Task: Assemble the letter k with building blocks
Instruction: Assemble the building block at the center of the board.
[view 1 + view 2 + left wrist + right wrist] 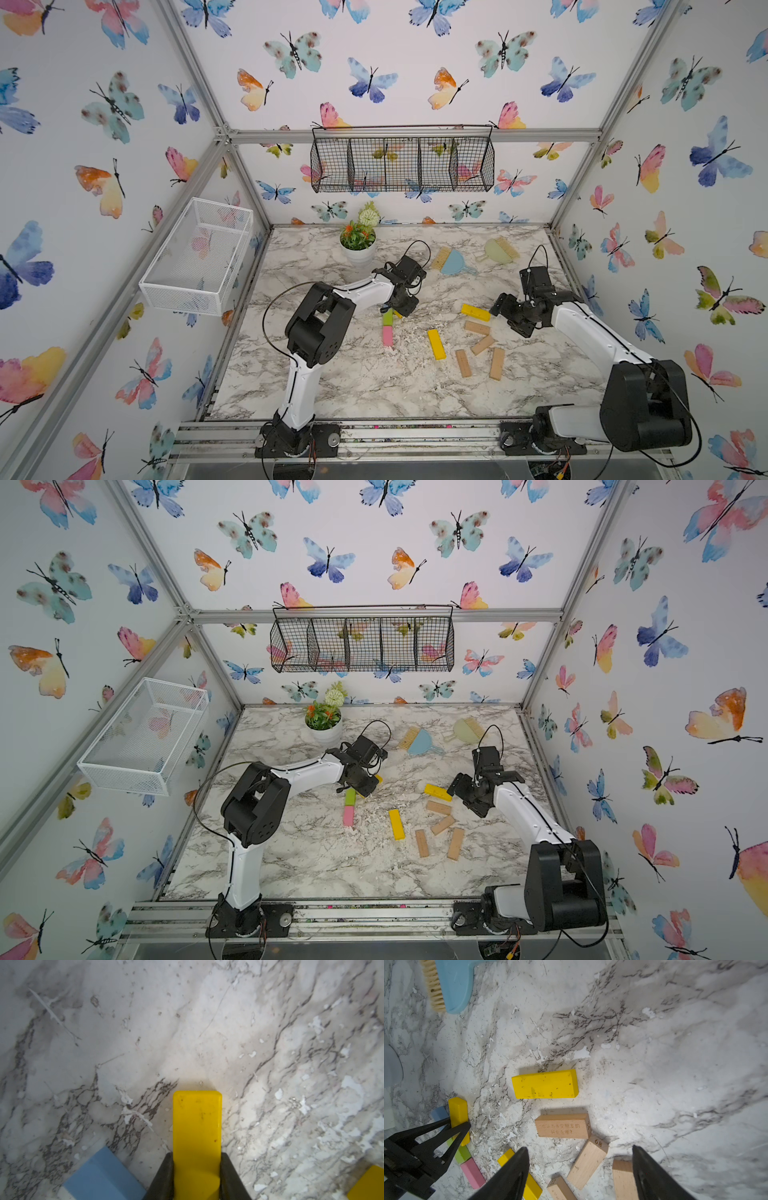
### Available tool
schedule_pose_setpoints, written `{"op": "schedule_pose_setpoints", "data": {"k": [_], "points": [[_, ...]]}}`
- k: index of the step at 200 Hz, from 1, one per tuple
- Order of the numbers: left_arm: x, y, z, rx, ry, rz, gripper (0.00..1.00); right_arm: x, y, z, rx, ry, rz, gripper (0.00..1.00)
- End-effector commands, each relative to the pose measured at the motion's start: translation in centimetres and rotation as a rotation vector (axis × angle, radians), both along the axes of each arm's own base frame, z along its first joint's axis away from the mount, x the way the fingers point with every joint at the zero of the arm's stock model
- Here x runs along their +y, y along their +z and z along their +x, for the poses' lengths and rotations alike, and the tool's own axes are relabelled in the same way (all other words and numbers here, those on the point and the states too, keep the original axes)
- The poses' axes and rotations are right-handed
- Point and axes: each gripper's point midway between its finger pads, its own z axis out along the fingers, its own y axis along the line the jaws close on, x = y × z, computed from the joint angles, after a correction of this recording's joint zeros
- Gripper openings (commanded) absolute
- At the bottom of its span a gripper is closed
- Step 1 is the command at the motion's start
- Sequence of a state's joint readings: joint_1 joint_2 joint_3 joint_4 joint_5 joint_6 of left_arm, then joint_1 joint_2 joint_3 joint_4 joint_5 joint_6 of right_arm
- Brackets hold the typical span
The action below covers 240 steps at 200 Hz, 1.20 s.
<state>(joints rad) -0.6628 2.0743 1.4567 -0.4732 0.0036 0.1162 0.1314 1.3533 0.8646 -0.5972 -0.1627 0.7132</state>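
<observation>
A yellow block is clamped tight in the left pincer, the blue block just beside it and the green block and pink block close by, so those could get bumped if it's set down crooked. The right pincer is held wide open, empty, by the tan blocks; nothing can be seen in the black wire basket or white mesh basket.
</observation>
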Motion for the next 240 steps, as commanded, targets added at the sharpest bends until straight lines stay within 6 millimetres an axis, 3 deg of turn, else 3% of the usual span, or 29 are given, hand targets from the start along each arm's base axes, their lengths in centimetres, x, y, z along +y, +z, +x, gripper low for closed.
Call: {"op": "schedule_pose_setpoints", "data": {"k": [1,44,93,137,195,225,228,240], "points": [[1.5,-1.9,-0.7,0.048,0.011,0.067,0.30,0.0,-0.2,-0.3,0.014,0.006,0.003,0.80],[1.8,-2.3,-0.8,0.057,0.012,0.084,0.31,0.0,-0.3,-0.4,0.015,0.009,0.003,0.80],[1.6,-1.5,-0.5,0.038,0.021,0.072,0.50,0.1,-0.5,-0.4,0.019,0.011,0.007,0.80],[1.0,-0.1,-0.2,0.022,0.025,0.034,0.53,0.1,-0.6,-0.5,0.021,0.009,0.008,0.80],[-0.6,3.6,1.0,-0.041,0.024,-0.048,0.53,0.1,-0.9,-0.5,0.024,0.004,0.009,0.80],[-2.3,7.0,1.8,-0.089,0.016,-0.123,0.54,-0.1,-1.4,-0.9,0.035,0.034,-0.015,0.79],[-2.5,8.6,1.8,-0.110,0.013,-0.149,0.54,-0.2,-1.5,-1.0,0.037,0.037,-0.022,0.79],[-3.1,10.6,2.1,-0.136,0.009,-0.191,0.54,-0.6,-1.7,-1.6,0.050,0.042,-0.045,0.78]]}}
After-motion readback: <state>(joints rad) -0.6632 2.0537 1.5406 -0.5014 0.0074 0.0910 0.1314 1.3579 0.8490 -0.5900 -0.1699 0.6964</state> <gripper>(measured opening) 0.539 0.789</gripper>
